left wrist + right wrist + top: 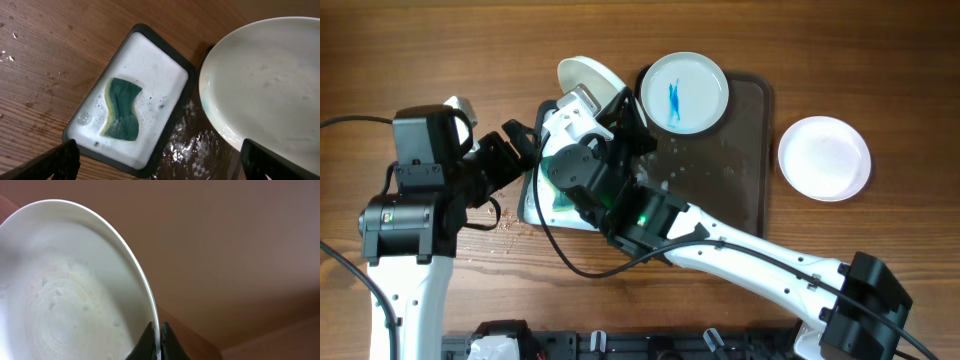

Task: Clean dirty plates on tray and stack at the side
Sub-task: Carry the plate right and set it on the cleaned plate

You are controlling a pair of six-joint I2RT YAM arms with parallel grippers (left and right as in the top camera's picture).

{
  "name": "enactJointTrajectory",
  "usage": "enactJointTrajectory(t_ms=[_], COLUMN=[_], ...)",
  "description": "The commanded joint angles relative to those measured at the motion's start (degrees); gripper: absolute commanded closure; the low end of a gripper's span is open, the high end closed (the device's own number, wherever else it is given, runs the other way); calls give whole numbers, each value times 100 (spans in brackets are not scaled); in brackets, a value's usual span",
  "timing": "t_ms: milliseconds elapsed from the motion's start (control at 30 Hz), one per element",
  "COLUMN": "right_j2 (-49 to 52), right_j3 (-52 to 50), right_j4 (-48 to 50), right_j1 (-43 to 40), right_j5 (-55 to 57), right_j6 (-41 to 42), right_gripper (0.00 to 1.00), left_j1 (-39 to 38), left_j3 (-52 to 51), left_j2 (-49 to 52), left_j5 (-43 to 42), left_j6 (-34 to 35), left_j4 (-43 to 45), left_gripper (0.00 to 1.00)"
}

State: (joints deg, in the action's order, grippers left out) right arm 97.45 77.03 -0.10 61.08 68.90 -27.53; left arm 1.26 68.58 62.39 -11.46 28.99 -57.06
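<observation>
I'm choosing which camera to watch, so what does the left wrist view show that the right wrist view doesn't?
Only the left wrist view shows the soapy tub with the green sponge lying in it, the wood table and a wet corner of the tray. Only the right wrist view shows the right tool pinching the rim of the white plate. Both show that white plate.

tray (752,170) and tub (530,210) partly hidden
</observation>
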Motion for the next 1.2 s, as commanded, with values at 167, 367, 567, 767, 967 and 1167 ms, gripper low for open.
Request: enactJointTrajectory(t_ms=[167, 367, 567, 767, 967, 1167], right_j2=[-94, -1113, -2138, -1681, -393, -33], right_j3=[90, 96, 96, -424, -1003, -927], right_j4=[-2367, -3265, -4365, -5309, -4990, -5012], right_j1=[-1257, -2811, -5401, -7899, -9025, -8953], right_j5=[-3882, -7136, -7971, -7788, -7788, -7818], right_j6=[3593, 4197, 5217, 5090, 5174, 5130], right_gripper=[96, 95, 96, 96, 96, 53], left_j1=[42, 42, 42, 42, 42, 42], left_j3=[50, 50, 50, 50, 50, 50], left_j2=[-9, -9, -9, -9, -9, -9], left_j5=[-70, -70, -70, -70, -70, -70], left_j6=[-26, -26, -26, -26, -26, -26], left_j4=[-4, -4, -4, -4, -4, -4], left_gripper=[0, 0, 0, 0, 0, 0])
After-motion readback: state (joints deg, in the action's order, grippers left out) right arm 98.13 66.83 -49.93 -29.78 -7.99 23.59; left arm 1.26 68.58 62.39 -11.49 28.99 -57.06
